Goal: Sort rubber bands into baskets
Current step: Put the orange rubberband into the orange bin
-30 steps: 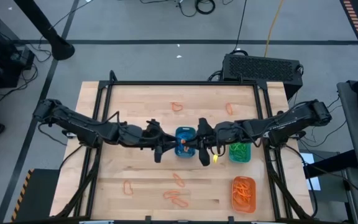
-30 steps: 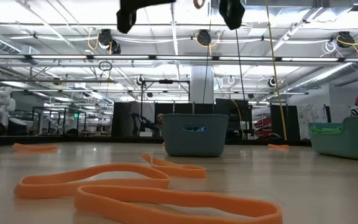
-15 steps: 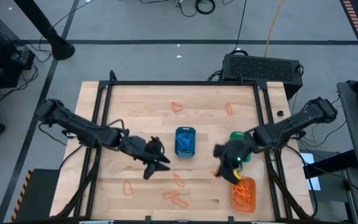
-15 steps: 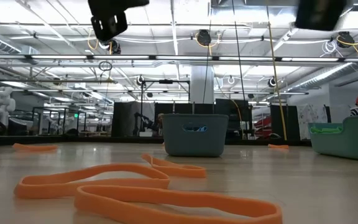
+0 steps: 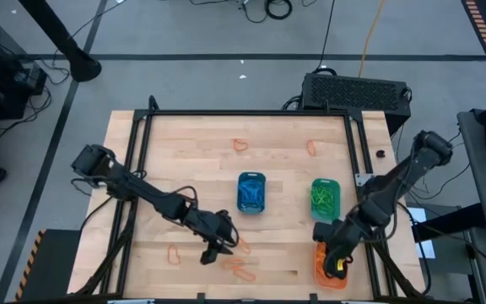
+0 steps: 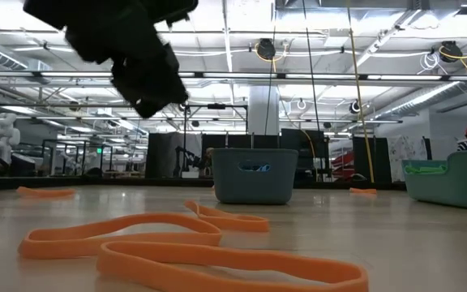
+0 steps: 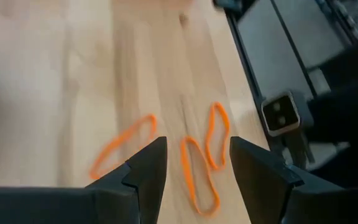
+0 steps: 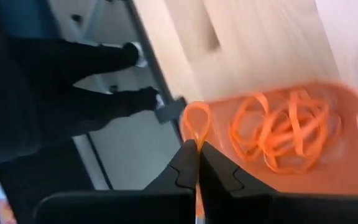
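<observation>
**Orange band held over orange basket; left claw spread above loose bands**

Orange rubber band (image 8: pixel 196 121), a single loop, is pinched between the clenched fingers of the right gripper (image 5: pixel 337 263), which hangs over the orange basket (image 5: pixel 320 272) at the table's near right corner. That basket already contains a tangle of orange bands (image 8: pixel 284 134).

Left gripper (image 5: pixel 212 252) is low over the near middle of the wooden table (image 5: pixel 184 152), fingers spread and holding nothing. A cluster of orange bands (image 7: pixel 197 158) lies on the wood just beyond its fingertips, three loops side by side.

Blue basket (image 5: pixel 251 192) sits at table centre; green basket (image 5: pixel 326 198), to its right, holds green bands. More orange loops lie loose: two near the far edge (image 5: pixel 240 144) and one toward the near left (image 5: pixel 174 252).
</observation>
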Motion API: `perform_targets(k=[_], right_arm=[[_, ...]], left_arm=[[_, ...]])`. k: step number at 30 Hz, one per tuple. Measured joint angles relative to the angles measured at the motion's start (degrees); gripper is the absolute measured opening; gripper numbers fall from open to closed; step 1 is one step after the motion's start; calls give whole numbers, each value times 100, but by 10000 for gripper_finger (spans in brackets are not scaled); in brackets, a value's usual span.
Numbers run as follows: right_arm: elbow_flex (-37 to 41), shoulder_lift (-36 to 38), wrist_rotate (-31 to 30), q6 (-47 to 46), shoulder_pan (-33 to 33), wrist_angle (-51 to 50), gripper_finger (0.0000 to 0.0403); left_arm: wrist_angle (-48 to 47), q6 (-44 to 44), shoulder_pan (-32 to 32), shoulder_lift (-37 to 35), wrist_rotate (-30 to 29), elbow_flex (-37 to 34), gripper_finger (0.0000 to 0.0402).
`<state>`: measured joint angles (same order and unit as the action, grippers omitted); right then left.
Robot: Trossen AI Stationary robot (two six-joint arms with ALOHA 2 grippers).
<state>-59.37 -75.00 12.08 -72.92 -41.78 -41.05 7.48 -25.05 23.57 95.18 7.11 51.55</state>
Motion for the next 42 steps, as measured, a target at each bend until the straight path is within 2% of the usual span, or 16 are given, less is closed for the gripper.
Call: perform_targets(k=[3, 10, 17, 23, 27, 32, 37, 42], right_arm=[[0, -174, -35, -247, -230, -165, 0], [0, -698, -16, -119, -546, -263, 0], [0, -1082, -27, 16, -599, -284, 0], [0, -1279, -360, 206, -596, -684, 5], [0, -1290, -337, 312, -595, -847, 31], [0, -1290, -388, 380, -594, -973, 83], [0, -1290, -468, 469, -581, -1066, 140], [0, -1290, -426, 463, -583, -1057, 176]], left_arm=[[64, -8, 43, 216, 281, 0, 182], [152, 4, 276, 533, 266, 0, 182], [380, -8, 626, 869, -258, 0, 182], [586, -239, 772, 1023, -936, 2, 182], [578, -303, 805, 1038, -1131, 2, 182], [587, -118, 807, 1040, -1213, 2, 182], [930, 162, 822, 1327, -1210, 4, 182], [1064, 176, 899, 1702, -1355, 70, 182]])
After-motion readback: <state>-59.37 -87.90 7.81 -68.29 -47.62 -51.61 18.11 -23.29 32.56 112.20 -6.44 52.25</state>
